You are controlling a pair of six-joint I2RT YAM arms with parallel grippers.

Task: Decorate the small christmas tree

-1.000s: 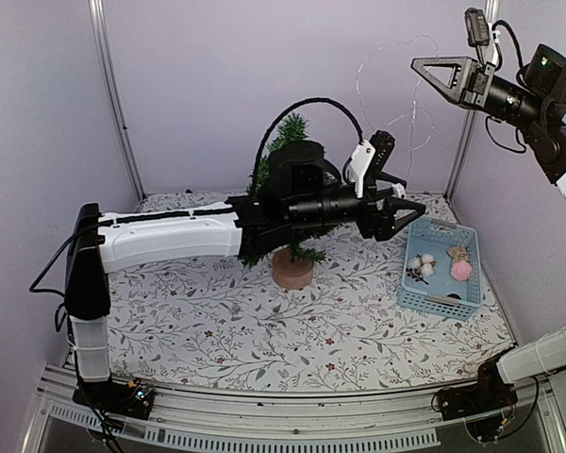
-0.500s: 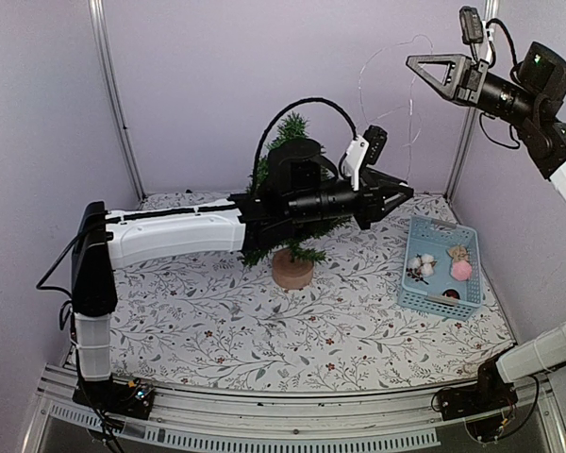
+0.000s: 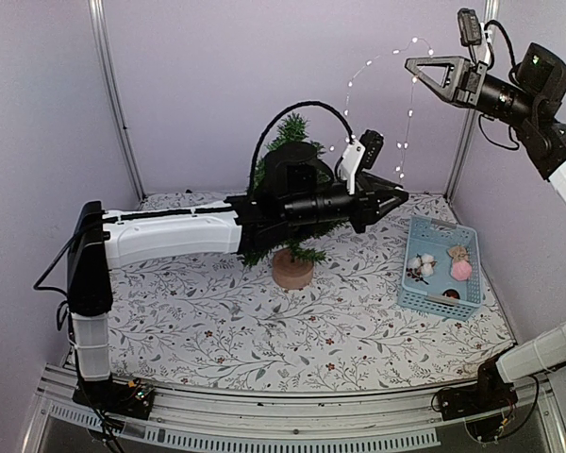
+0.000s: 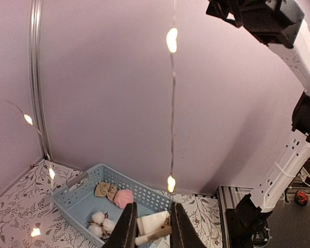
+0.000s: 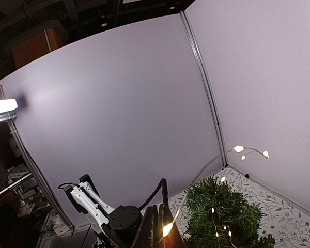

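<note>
Your left gripper point(image 3: 397, 198) was closed to a narrow gap on a small white-and-tan piece point(image 4: 152, 226). Your right gripper point(image 3: 413, 64), high up, was fully closed on a thin lit wire string of lights point(image 4: 171, 40). The small dark-green bristly christmas tree point(image 3: 291, 127) stood near the middle of the floral-clothed table point(image 3: 217, 321).
</note>
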